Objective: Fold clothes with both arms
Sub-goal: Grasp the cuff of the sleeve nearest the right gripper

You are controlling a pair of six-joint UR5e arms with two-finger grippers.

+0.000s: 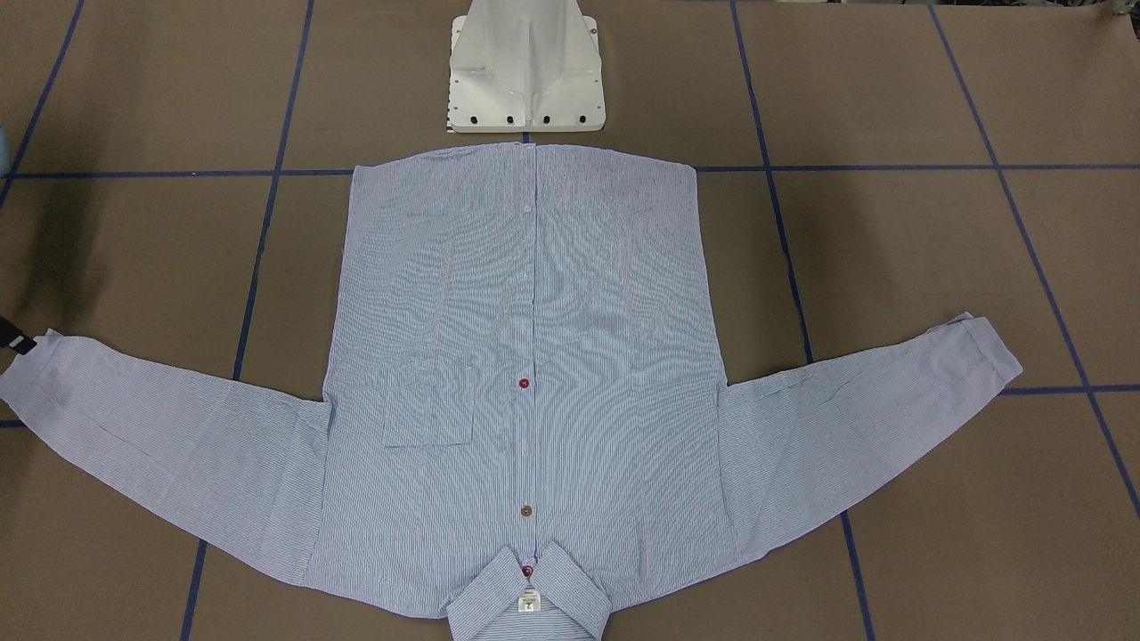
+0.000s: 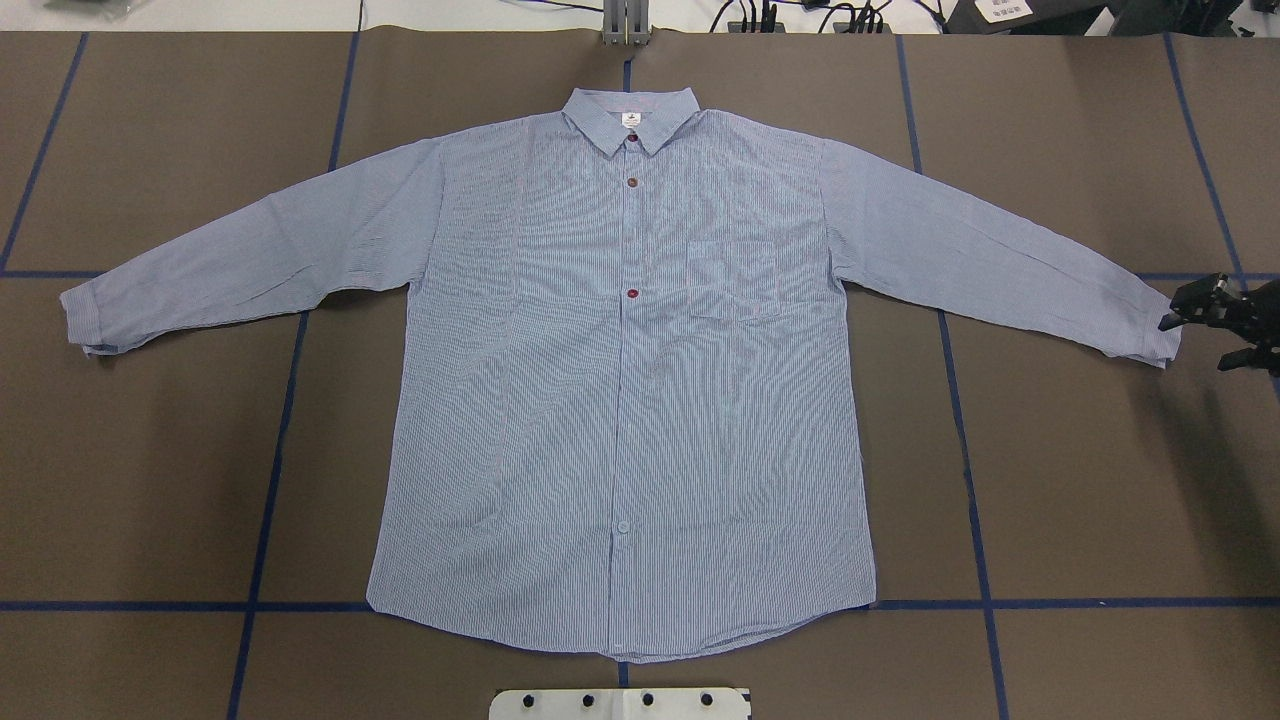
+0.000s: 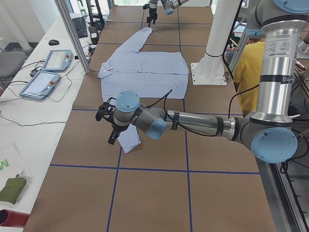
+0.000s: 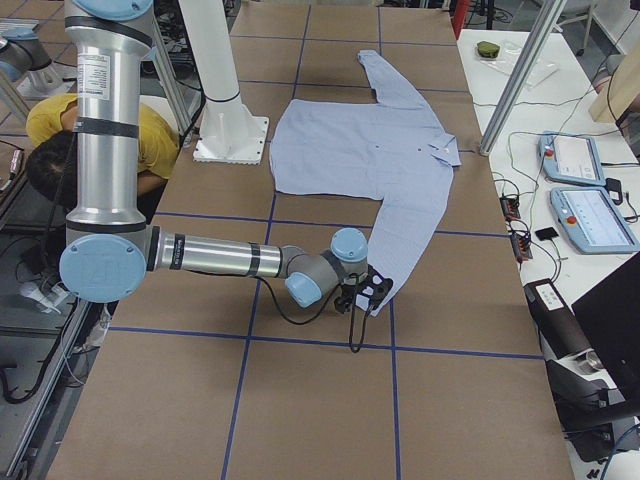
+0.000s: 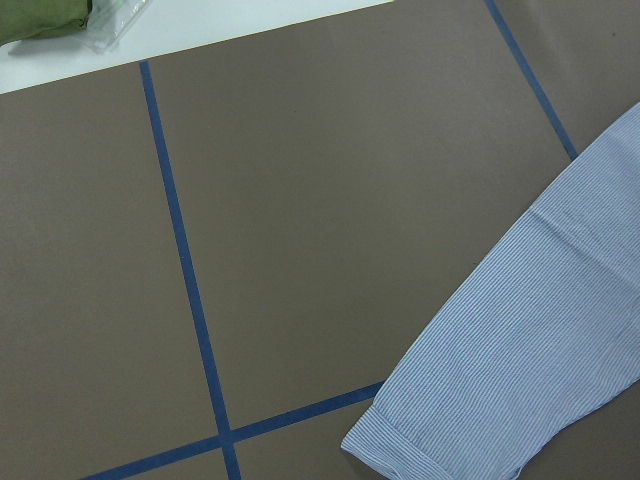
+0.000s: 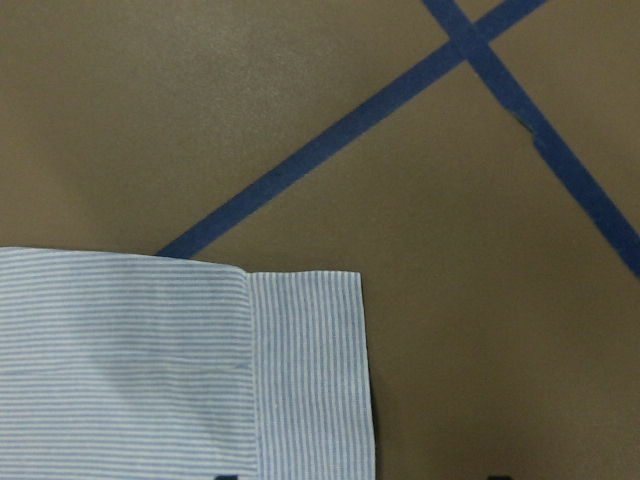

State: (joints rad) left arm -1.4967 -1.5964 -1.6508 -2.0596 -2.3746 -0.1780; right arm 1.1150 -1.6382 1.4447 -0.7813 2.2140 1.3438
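Blue striped shirt (image 2: 620, 400) flat, right gripper (image 2: 1200, 338) wide open beside cuff (image 2: 1150, 335), left gripper (image 3: 105, 128) hovering, wide open

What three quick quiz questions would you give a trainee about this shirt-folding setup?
1. True or false: the light blue, finely striped, long-sleeved button-up shirt lies flat, front up, sleeves spread.
2. The right arm's black two-finger gripper is: A open; B shut on the shirt; C out of every view.
3. Fill in: in the overhead view, the chest pocket lies to the view's ____ of the button line.
Key: 1 true; 2 A; 3 right.
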